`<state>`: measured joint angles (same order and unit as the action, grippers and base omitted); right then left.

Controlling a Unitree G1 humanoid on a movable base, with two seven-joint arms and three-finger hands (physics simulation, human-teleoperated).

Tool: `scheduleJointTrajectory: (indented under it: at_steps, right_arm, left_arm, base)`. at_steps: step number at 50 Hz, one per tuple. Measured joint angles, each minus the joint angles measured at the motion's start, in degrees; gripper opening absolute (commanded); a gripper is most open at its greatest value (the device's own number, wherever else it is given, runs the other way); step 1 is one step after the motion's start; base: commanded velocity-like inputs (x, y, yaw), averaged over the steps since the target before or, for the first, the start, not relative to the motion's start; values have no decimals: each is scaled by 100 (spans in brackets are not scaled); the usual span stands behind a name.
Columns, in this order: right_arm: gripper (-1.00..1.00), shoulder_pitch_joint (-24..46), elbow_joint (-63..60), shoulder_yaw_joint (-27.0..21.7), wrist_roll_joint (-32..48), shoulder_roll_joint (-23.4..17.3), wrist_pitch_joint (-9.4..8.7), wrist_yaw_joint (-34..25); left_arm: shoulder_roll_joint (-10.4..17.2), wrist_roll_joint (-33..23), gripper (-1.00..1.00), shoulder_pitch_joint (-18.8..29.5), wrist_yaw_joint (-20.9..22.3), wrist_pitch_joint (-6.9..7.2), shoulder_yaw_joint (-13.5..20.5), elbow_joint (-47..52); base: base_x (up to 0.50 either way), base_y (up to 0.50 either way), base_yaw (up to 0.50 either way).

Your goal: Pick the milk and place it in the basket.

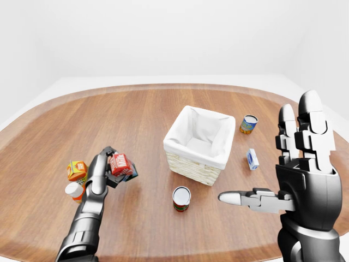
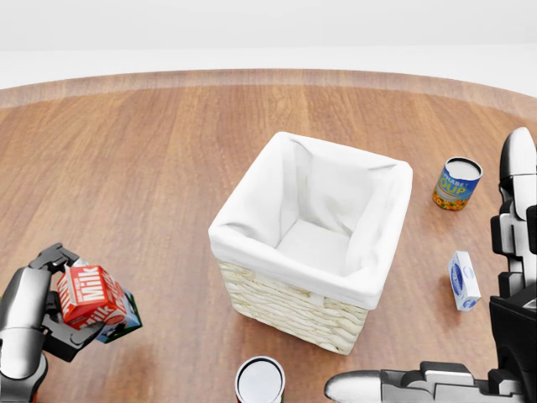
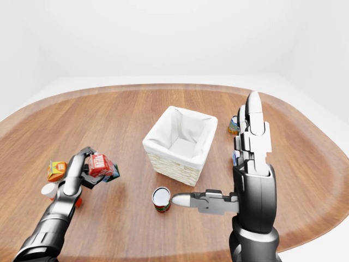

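The milk (image 2: 90, 296) is a red carton with white lettering. My left hand (image 2: 59, 306) is shut on it and holds it a little above the table, at the lower left of the head view. The basket (image 2: 315, 239) is a wicker box with a white cloth lining and stands in the middle of the table, to the right of the milk. My right hand (image 1: 297, 164) is open and empty, fingers pointing up, at the lower right of the left-eye view, apart from the basket.
A teal box (image 2: 124, 323) lies under the milk. An orange carton (image 1: 77, 171) and an orange bottle with a white cap (image 1: 74, 191) lie left of my left arm. A red can (image 1: 181, 198) stands below the basket. A soup can (image 2: 457, 183) and a small blue-white box (image 2: 463, 280) lie to its right.
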<state>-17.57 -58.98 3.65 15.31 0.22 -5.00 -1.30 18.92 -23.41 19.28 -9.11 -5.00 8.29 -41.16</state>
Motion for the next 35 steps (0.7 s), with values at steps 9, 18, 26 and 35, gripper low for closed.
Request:
scheduleJointTrajectory:
  at_steps: [9,18,26,35]
  right_arm:
    - [100,-5,1,4,-4,-1,0,0]
    - [100,-14,5,2,-14,-3,0,1]
    - [100,-6,7,-5,-20,-2,0,-4]
    - [100,4,6,-23,-29,2,0,-16]
  left_arm:
    - [30,-58,-100,59,388,0,120,825]
    - [121,-105,-100,387,652,7,173,1184]
    - [203,-169,-100,772,873,213,155,1416]
    - [258,-278,-100,1321,1163,570,82,1642]
  base:
    - [0,0,0]
    - [0,0,0]
    - [0,0,0]
    - [0,0,0]
